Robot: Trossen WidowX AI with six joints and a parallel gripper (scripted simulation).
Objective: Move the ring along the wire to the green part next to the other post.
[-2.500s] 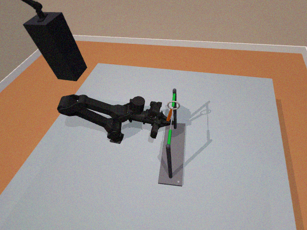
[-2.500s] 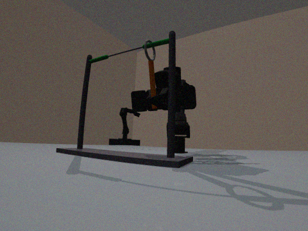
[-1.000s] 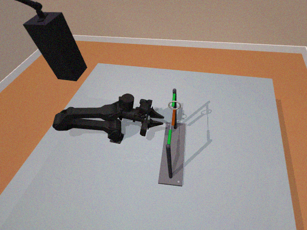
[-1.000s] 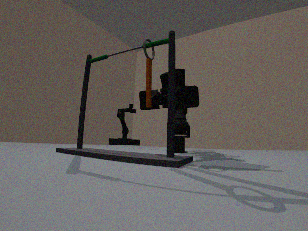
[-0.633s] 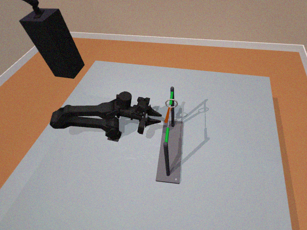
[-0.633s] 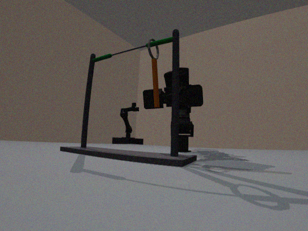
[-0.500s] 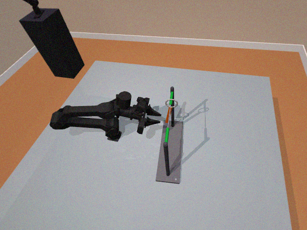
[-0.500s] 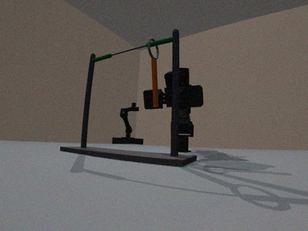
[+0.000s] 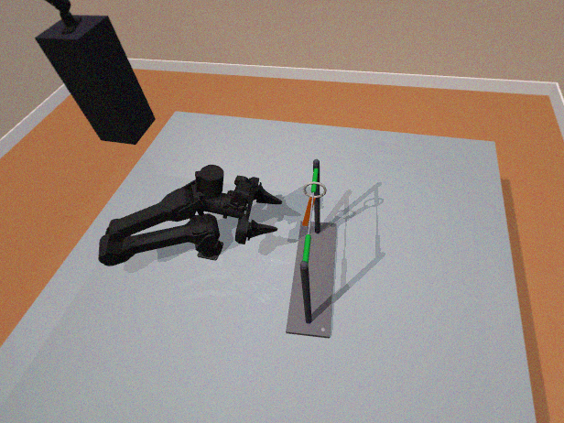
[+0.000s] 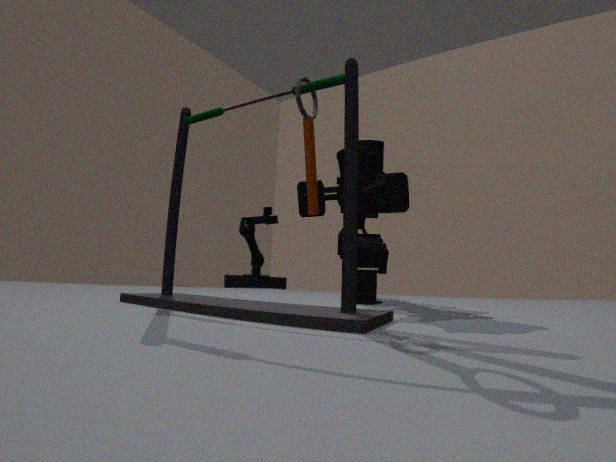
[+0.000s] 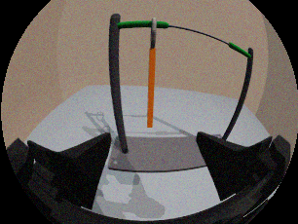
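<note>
Gripper [image 9: 276,215] open, apart from orange handle [image 9: 308,211].

Two posts [image 9: 307,293] [image 10: 351,200] [image 11: 115,83], two green parts [image 9: 307,248] [image 10: 325,82] [image 11: 138,23], one ring [image 9: 305,194] [image 10: 316,106] [image 11: 154,36], one handle [image 9: 308,212] [image 10: 310,165] [image 11: 151,88].
</note>
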